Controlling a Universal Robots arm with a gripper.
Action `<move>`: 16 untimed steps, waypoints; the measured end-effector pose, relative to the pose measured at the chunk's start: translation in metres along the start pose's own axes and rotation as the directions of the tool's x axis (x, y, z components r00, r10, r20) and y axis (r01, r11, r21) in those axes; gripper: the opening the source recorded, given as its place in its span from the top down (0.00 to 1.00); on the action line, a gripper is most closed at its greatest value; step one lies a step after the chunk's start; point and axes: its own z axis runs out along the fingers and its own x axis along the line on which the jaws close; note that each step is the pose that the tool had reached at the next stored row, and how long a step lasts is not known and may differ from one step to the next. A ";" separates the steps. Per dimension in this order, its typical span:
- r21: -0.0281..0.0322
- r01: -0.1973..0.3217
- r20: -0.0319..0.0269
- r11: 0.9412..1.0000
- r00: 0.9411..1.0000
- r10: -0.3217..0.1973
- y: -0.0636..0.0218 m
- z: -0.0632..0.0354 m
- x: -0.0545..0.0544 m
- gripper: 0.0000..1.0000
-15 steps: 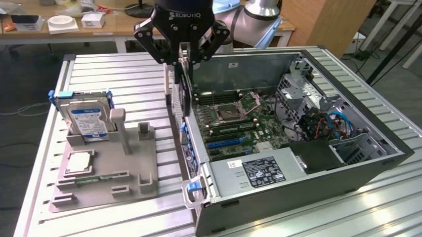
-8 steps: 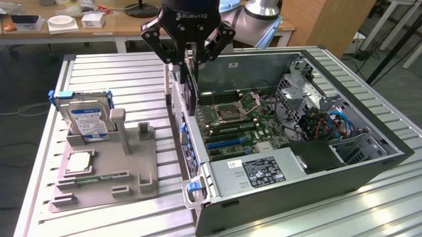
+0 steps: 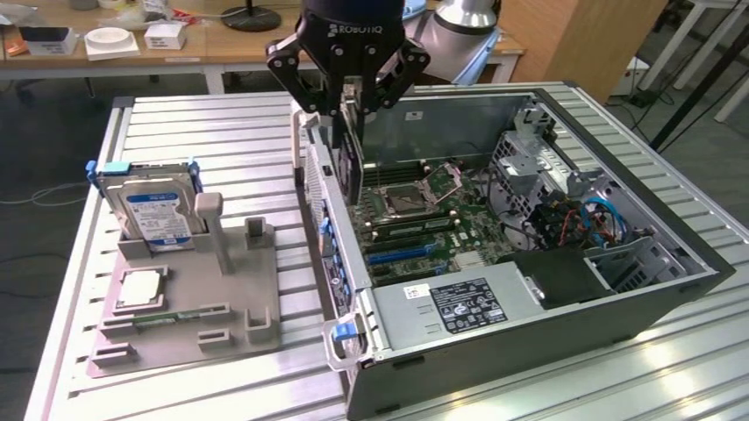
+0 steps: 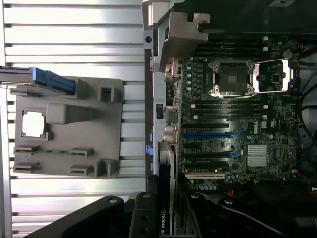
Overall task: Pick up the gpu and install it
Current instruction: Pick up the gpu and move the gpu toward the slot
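My gripper [image 3: 349, 88] hangs over the left wall of the open computer case [image 3: 655, 298] and is shut on the gpu [image 3: 353, 149]. The gpu is a thin black card that hangs edge-on, straight down from the fingers. Its lower end is below the case's rim, above the motherboard [image 3: 410, 206]. In the wrist view the gpu [image 4: 165, 198] runs as a narrow dark blade out of the gripper [image 4: 168, 220], along the case wall and beside the motherboard [image 4: 233, 114]. A blue expansion slot [image 4: 208, 135] lies bare on the board.
A grey parts fixture [image 3: 188, 303] sits on the slatted table at the exterior view's left. It holds an upright hard drive [image 3: 153, 206], a processor chip [image 3: 140, 288] and a green memory strip [image 3: 175, 317]. Inside the case are a power supply [image 3: 468, 303] and drive cages [image 3: 550, 167].
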 end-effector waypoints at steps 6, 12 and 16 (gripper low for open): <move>0.000 0.000 0.000 1.000 1.000 0.000 0.0002 0.0007 -0.009 0.74; -0.002 0.002 0.000 1.000 1.000 -0.002 0.0007 0.0016 -0.022 0.74; -0.003 0.003 0.000 1.000 1.000 -0.003 0.0010 0.0022 -0.030 0.74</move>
